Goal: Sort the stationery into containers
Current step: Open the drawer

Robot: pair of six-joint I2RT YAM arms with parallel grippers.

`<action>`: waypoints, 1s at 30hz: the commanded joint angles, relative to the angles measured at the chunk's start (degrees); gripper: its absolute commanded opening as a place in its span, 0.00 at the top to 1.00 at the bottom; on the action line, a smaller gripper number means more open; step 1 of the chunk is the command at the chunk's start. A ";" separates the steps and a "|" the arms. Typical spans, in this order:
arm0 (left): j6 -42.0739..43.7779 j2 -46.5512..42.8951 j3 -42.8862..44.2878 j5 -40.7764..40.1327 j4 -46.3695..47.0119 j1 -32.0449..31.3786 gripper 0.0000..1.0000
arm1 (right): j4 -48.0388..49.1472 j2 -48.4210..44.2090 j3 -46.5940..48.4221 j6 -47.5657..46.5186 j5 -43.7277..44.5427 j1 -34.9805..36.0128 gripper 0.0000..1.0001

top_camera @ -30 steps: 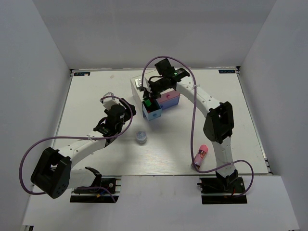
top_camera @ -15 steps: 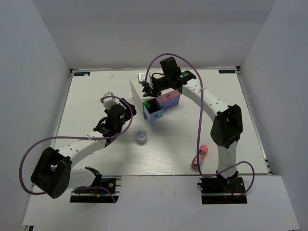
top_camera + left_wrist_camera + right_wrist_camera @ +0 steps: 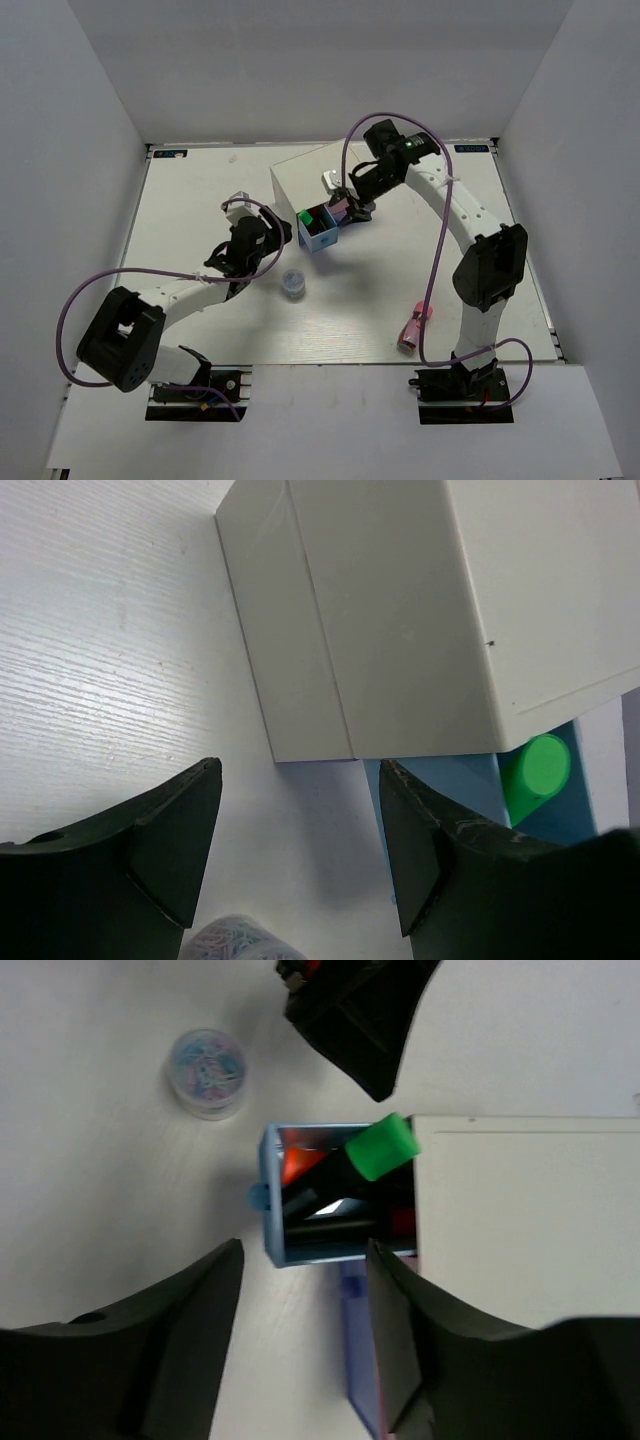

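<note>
The right claw (image 3: 300,1350) is spread and holds nothing. Just ahead of its fingertips stands the pulled-out light blue drawer (image 3: 268,1232) of the white drawer chest (image 3: 520,1210). In the drawer the green-ended highlighter (image 3: 381,1147) lies tilted over the orange-ended highlighter (image 3: 293,1165). Farther ahead is the blue-grey pot (image 3: 207,1072). The left claw (image 3: 300,865) is also spread and empty, with the pot close under it and the chest ahead. The pink tube (image 3: 415,327) lies well behind the right claw.

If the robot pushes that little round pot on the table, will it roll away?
Probably not. The small round blue-grey pot stands with its round top facing up on the white table, so it would likely slide. A hard shove might tip it, and then its round wall could roll. It looks small, so it is probably light.
</note>
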 commanded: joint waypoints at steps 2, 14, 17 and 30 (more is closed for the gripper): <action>0.57 1.78 3.16 2.34 1.65 0.31 0.26 | -9.39 0.11 -1.20 -8.18 -0.51 0.58 0.38; 1.10 5.65 4.83 3.93 3.32 0.31 0.26 | -1.30 4.23 -1.21 -2.64 0.98 2.16 0.34; 1.63 5.65 4.83 4.45 3.84 0.31 0.29 | -0.42 5.29 -0.94 -1.85 1.51 2.78 0.37; 2.16 5.12 3.08 8.94 5.51 0.31 0.31 | -0.42 7.75 -0.24 -0.97 2.30 4.19 0.75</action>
